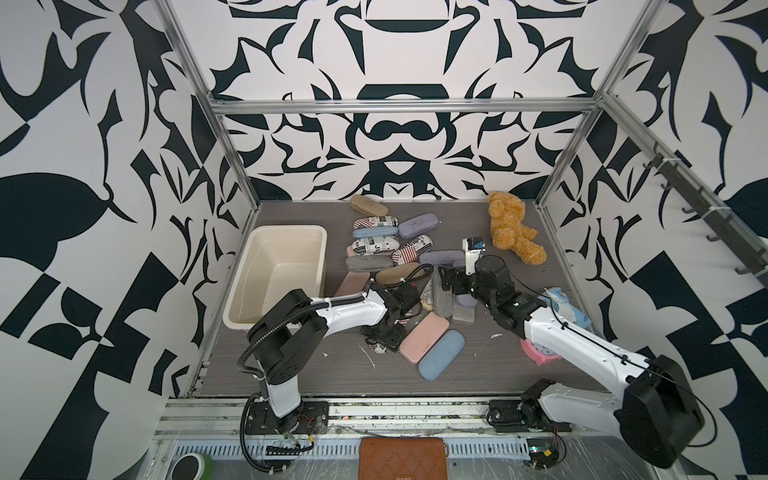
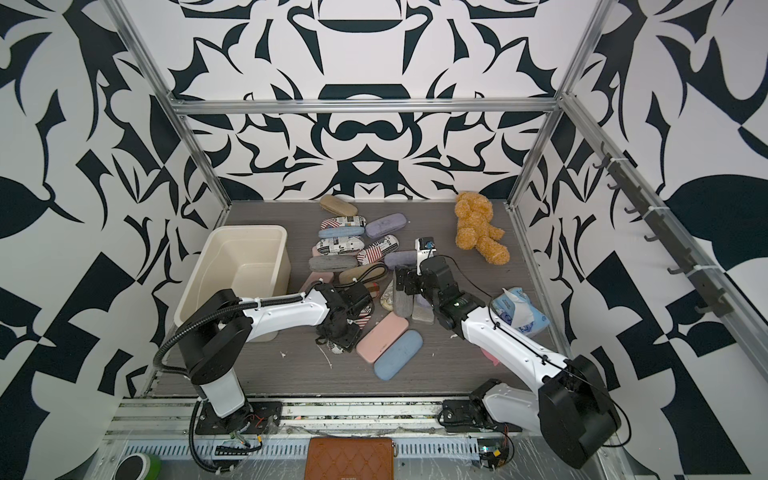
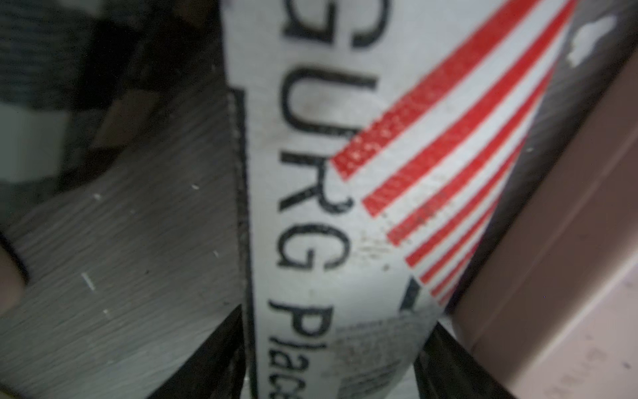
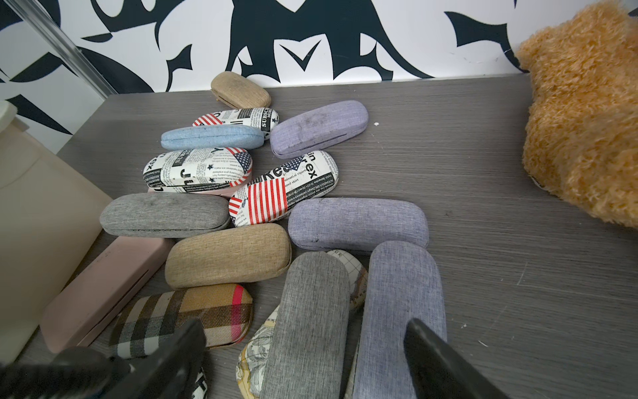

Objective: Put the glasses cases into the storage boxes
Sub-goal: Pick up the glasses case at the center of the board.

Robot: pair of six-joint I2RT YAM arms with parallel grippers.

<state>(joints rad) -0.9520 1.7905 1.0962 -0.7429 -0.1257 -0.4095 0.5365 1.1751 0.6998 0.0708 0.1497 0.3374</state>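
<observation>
The cream storage box [image 1: 286, 227] stands empty at the table's left and also shows in the right wrist view [image 4: 41, 193]. Several glasses cases lie piled in the middle. My left gripper [image 1: 380, 336] points down over a newspaper-and-flag print case [image 3: 328, 172] that lies on the table beside a pink case [image 1: 424, 334]. Its fingers [image 3: 221, 362] flank the case's sides closely, open. My right gripper [image 4: 303, 326] hovers open well above a grey case [image 4: 310, 311] and a lilac case [image 4: 400, 311], holding nothing.
A tan teddy bear [image 1: 513, 230] lies at the back right. A blue-white soft packet [image 1: 569, 307] sits by the right arm, and a blue case [image 1: 441, 354] lies in front of the pink one. A brown quilted wallet [image 1: 402, 459] rests off the table's front edge.
</observation>
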